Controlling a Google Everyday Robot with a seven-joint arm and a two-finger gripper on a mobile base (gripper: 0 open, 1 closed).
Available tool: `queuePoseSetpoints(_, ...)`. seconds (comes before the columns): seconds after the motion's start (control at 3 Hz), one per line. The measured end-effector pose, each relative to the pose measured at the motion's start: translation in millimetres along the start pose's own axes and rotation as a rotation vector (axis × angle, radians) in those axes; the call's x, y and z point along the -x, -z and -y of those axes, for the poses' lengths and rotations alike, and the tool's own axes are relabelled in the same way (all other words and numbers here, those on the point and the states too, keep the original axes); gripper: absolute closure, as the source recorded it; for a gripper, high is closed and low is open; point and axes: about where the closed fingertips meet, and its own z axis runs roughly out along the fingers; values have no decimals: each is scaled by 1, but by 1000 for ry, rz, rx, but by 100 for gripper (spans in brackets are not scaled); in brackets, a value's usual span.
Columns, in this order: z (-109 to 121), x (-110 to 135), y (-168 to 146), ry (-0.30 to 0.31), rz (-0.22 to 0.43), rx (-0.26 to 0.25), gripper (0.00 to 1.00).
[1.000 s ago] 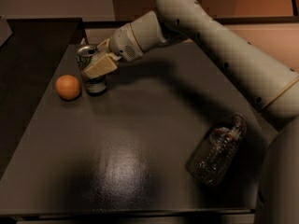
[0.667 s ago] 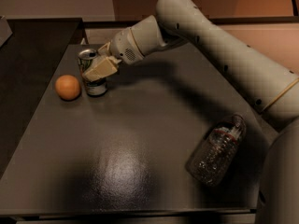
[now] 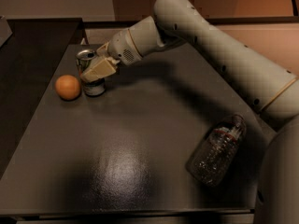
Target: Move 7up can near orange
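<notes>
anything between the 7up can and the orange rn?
Only bare table between 7up can and orange, camera view. Tool is at the can.

I see the 7up can (image 3: 87, 57) standing upright at the far left of the dark tabletop (image 3: 140, 139). It is a small metal can with a silver top rim, its middle hidden behind my gripper (image 3: 95, 71), which sits right at it. The orange (image 3: 68, 87), round and smooth-skinned, rests just beside the can's base, on the view's left; whether they touch, I cannot tell.
</notes>
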Motion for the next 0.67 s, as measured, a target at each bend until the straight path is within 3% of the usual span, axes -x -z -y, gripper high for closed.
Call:
queuePoseSetpoints(0.33,-1,0,-2,1,0,5,0)
queuePoseSetpoints(0.67,-1,0,-3,1,0,5,0)
